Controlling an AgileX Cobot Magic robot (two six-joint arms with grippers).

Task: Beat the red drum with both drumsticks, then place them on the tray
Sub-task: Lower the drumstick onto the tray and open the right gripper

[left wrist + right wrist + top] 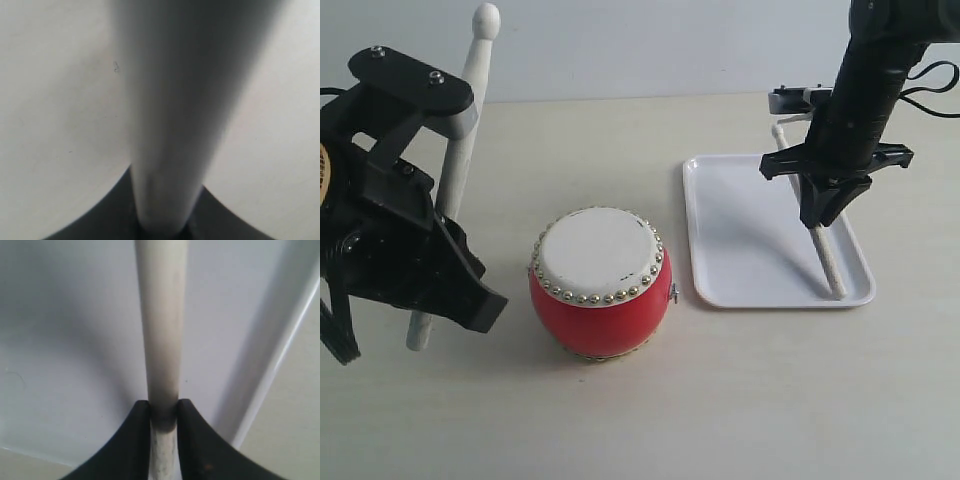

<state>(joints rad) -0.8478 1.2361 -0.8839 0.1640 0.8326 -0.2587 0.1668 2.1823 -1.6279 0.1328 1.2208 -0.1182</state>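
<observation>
The right gripper (163, 415) is pinched tight on the right drumstick (830, 262) over the white tray (740, 235). In its wrist view the black jaws press the shaft from both sides, with no gap to be seen. The near end of this stick seems to touch the tray floor close to the rim, while the far end reaches out past the tray's back edge. The left gripper (161, 226) clamps the left drumstick (471, 105) almost upright, rounded tip on top, over the pale table (770, 410) to the left of the red drum (600, 315) and well apart from the tray. The drum sits between the two arms, beside the tray but not touching it. These sticks are likely light, stiff and smooth — round wood that can swivel or slide in a narrow pinch and roll once let go. A hold across the shaft near its middle looks safest, and the tray's low rim should stop any rolling. The drum looks heavier and stable, so it needs no holding — only its skin takes the blows.
</observation>
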